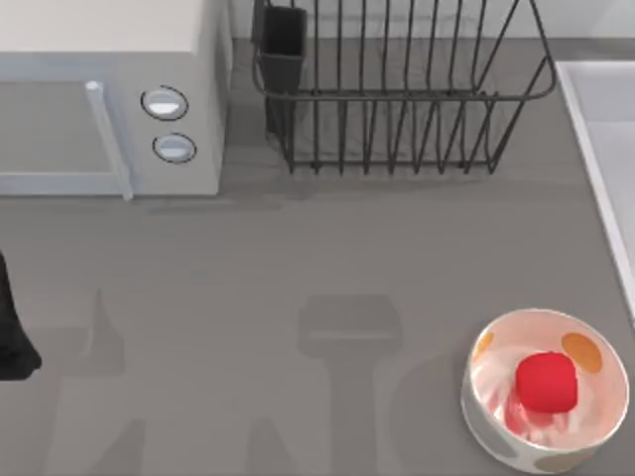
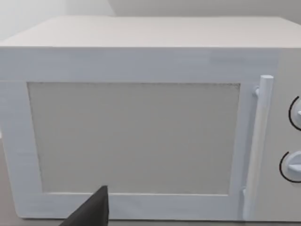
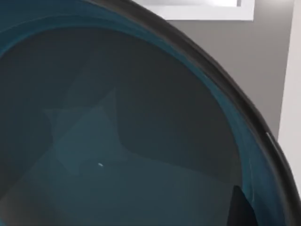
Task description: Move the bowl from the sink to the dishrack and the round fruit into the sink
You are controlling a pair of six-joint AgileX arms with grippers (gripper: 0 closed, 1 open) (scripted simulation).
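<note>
The teal-blue bowl sits very close under my right wrist camera, its dark rim curving across the view. A dark part of my right gripper shows just inside that rim; I cannot tell whether it holds the bowl. The sink is a pale basin at the table's right edge, cut off by the frame. The dark wire dishrack stands at the back centre with its black cutlery cup. The small red round fruit lies in a white bowl with orange spots at the front right. My left arm is parked at the left edge.
A white microwave fills the back left, and its door faces my left wrist camera at close range. Bare grey counter spreads between the microwave, the dishrack and the white bowl.
</note>
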